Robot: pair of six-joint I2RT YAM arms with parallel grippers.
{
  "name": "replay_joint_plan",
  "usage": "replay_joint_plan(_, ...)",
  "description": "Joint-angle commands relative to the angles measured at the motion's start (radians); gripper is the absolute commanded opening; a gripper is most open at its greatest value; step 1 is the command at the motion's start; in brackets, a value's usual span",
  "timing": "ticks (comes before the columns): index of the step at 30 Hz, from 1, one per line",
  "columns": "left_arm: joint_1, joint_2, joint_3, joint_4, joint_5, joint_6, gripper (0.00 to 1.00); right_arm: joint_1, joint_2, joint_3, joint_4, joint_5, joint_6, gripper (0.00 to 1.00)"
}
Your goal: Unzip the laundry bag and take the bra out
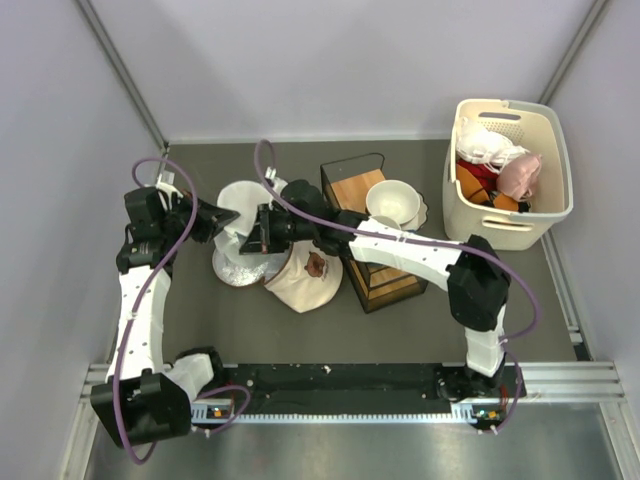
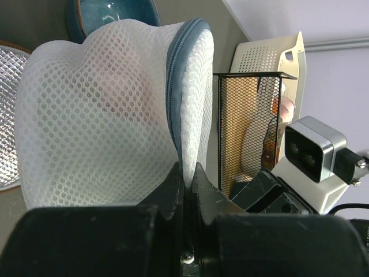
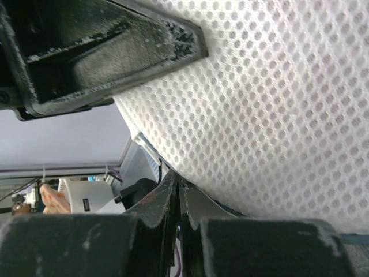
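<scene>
The white mesh laundry bag (image 1: 243,205) hangs between my two grippers at the table's left middle. In the left wrist view the laundry bag (image 2: 98,115) fills the frame, its grey-blue zipper band (image 2: 173,75) running down to my fingers. My left gripper (image 2: 187,173) is shut on the mesh edge beside that band. A faint pink tint (image 2: 115,86) shows through the mesh; the bra itself is hidden inside. My right gripper (image 3: 177,183) is shut against the bag's lower edge (image 3: 259,115). In the top view my left gripper (image 1: 215,222) and right gripper (image 1: 262,235) flank the bag.
A cream cloth with a brown mark (image 1: 305,282) and a silver plate (image 1: 230,270) lie under the bag. A black wire rack (image 1: 372,250) with a white bowl (image 1: 392,203) stands to the right. A beige slotted basket (image 1: 510,215) of clothes sits far right. A teal bowl (image 2: 112,14) lies behind the bag.
</scene>
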Motion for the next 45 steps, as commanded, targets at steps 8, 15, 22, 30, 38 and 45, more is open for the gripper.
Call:
replay_joint_plan(8,-0.004,-0.025,0.009,0.060,0.040,0.008,0.00,-0.008,-0.064,0.006,0.042,0.034,-0.029,0.12)
replay_joint_plan(15,-0.006,-0.025,0.013,0.059,0.047,0.019,0.00,-0.008,-0.050,0.024,0.049,0.019,-0.031,0.37)
replay_joint_plan(22,-0.004,-0.020,0.010,0.059,0.054,0.021,0.00,-0.008,-0.046,0.039,0.077,0.002,-0.020,0.38)
replay_joint_plan(30,-0.004,-0.025,0.010,0.059,0.061,0.019,0.00,-0.007,-0.027,0.085,0.083,-0.013,-0.014,0.38)
replay_joint_plan(38,-0.004,-0.020,0.010,0.057,0.067,0.018,0.00,-0.008,-0.010,0.107,0.078,-0.018,-0.014,0.38)
replay_joint_plan(45,-0.004,-0.025,0.012,0.059,0.067,0.018,0.00,-0.008,0.011,0.115,0.063,-0.006,-0.014,0.38)
